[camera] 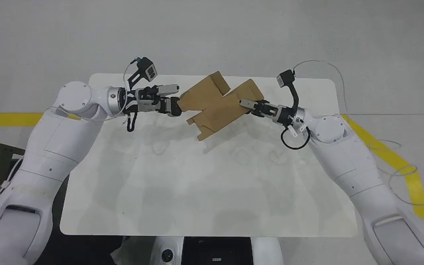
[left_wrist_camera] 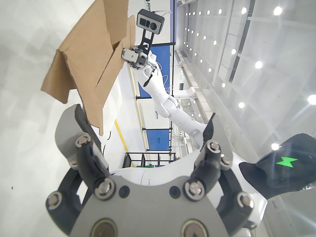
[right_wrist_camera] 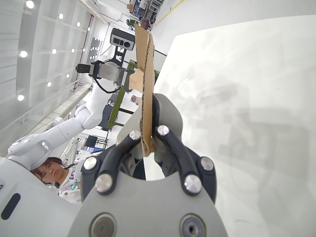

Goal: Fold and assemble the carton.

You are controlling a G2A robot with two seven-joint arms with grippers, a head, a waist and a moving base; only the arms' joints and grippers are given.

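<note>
Pinching the corrugated brown carton (camera: 218, 106) by its edge, right gripper (right_wrist_camera: 148, 112) is clamped; left gripper (left_wrist_camera: 145, 115) gapes apart.

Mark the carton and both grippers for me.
carton (camera: 218, 106): top view, middle of its panel.
left gripper (left_wrist_camera: 145, 117): left wrist view, midway between open fingertips.
right gripper (right_wrist_camera: 147, 110): right wrist view, between fingertips clamping carton.
</note>
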